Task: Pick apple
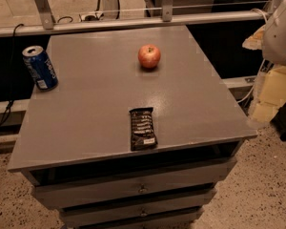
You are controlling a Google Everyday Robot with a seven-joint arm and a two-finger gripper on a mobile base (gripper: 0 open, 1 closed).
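Observation:
The apple (149, 56), small, round and red with yellowish patches, stands upright on the far middle of the grey cabinet top (100, 104). Nothing touches it. A white rounded part of my arm (282, 30) shows at the upper right edge, off the right side of the cabinet and well away from the apple. My gripper itself is partly in view.
A blue soda can (40, 67) stands at the far left edge of the top. A dark snack bar wrapper (142, 128) lies near the front edge. Drawers (138, 187) sit below. A metal rail (133, 22) runs behind. The pale yellowish fingers of my open gripper hang in the air to the right.

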